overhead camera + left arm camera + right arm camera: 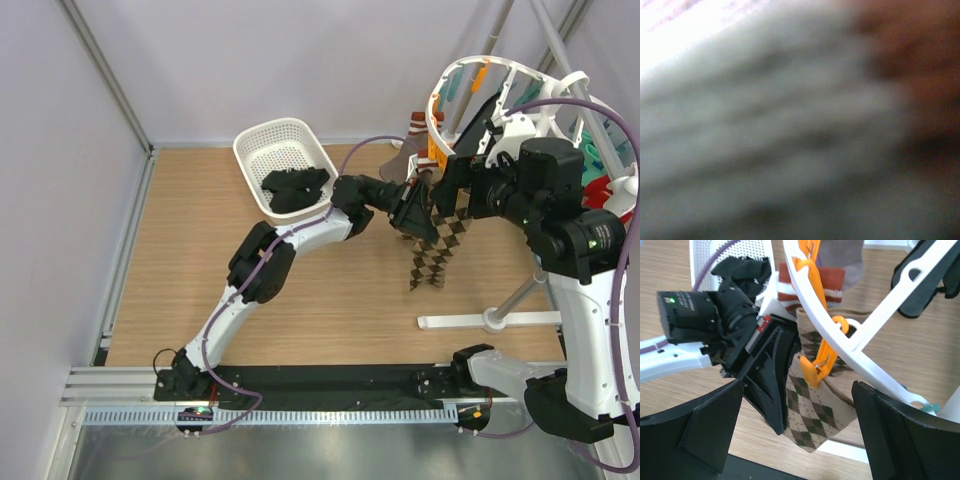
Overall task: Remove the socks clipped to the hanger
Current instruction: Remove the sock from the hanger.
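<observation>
The white oval hanger (pixel 437 110) stands at the back right, with its ribs crossing the right wrist view (pixel 890 310). A brown-and-cream diamond-checked sock (pixel 432 255) hangs from an orange peg (pixel 822 360) and also shows in the right wrist view (pixel 815 405). My left gripper (pixel 415 215) is shut on that sock's edge, and its black fingers (pixel 767 385) press against the fabric. The left wrist view shows only blurred fabric. My right gripper (pixel 807 435) is open, with the peg and sock between its fingers. A red-striped sock (pixel 810 282), a black sock (pixel 925 280) and a red sock (pixel 600 190) hang nearby.
A white perforated basket (pixel 262 140) at the back centre holds black socks (pixel 295 188). The hanger's white stand base (pixel 490 320) lies on the wooden table at the right. Metal frame posts rise at the back corners.
</observation>
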`<action>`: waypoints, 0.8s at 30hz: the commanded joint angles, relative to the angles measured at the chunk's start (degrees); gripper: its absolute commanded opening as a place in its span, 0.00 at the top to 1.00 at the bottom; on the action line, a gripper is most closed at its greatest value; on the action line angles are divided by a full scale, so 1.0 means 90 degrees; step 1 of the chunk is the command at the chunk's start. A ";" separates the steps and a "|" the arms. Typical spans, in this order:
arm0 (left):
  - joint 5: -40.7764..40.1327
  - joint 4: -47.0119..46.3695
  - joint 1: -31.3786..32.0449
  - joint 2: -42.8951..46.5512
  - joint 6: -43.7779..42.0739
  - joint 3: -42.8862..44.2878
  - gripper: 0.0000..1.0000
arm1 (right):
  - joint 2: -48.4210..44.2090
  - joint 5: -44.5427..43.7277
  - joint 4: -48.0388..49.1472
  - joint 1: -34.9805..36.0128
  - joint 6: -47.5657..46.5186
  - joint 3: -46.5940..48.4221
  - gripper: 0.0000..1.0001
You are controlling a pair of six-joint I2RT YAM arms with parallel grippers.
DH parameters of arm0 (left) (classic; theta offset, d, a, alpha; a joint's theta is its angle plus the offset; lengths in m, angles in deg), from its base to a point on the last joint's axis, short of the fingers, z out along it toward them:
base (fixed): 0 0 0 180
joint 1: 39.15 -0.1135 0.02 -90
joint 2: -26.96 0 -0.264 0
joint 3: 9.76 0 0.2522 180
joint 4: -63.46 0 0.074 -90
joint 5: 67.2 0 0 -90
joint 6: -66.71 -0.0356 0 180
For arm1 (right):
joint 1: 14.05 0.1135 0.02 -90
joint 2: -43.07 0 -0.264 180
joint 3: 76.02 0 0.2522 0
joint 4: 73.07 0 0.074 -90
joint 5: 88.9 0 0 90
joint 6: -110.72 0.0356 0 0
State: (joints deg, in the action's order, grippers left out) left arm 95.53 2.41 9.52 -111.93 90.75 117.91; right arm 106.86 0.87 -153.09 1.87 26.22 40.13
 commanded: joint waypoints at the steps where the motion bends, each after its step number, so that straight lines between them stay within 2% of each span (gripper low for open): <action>1: 0.0112 -0.1532 0.0013 -0.0105 0.0620 0.0322 1.00 | 0.0119 0.0630 0.0701 -0.0177 -0.0025 0.0294 0.02; 8: 0.0132 -0.1532 0.0023 -0.0056 0.0620 0.0293 1.00 | 0.0119 0.0778 0.1151 -0.0226 0.0151 0.0010 0.05; 15: 0.0151 -0.1532 0.0042 -0.0095 0.0581 0.0312 1.00 | 0.0188 0.0221 0.1044 -0.0226 0.0258 0.0040 0.06; 24: 0.0239 -0.1532 0.0032 -0.0164 0.0649 0.0488 1.00 | -0.0173 0.0094 0.1551 -0.0226 0.0687 -0.0731 0.06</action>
State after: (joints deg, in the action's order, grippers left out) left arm 95.68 2.46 9.52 -113.37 90.84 119.66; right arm 106.84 3.78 -144.91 0.34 30.53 34.86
